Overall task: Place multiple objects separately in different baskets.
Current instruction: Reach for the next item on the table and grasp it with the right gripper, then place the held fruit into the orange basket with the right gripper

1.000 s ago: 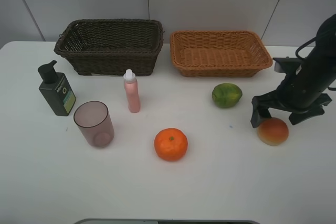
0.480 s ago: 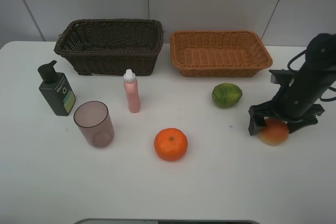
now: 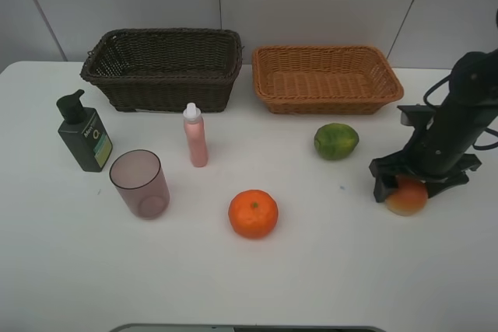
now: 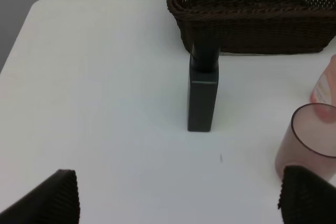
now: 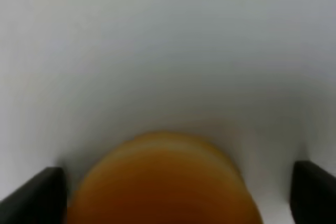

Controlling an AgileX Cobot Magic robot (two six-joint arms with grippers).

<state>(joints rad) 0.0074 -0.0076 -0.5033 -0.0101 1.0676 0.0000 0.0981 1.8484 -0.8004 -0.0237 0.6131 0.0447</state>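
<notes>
Red-yellow fruit (image 3: 405, 198) is set on the right side of the table (image 3: 350, 277), straddled by the right gripper (image 3: 405, 184), whose jaws are spread wide and not clamped on it. The left gripper (image 4: 176, 203) is held wide open, empty.

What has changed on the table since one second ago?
The right gripper came down over the red-yellow fruit. Its jaws now straddle it, but no firm grip is visible yet. The fruit itself and everything else stayed put.
</notes>
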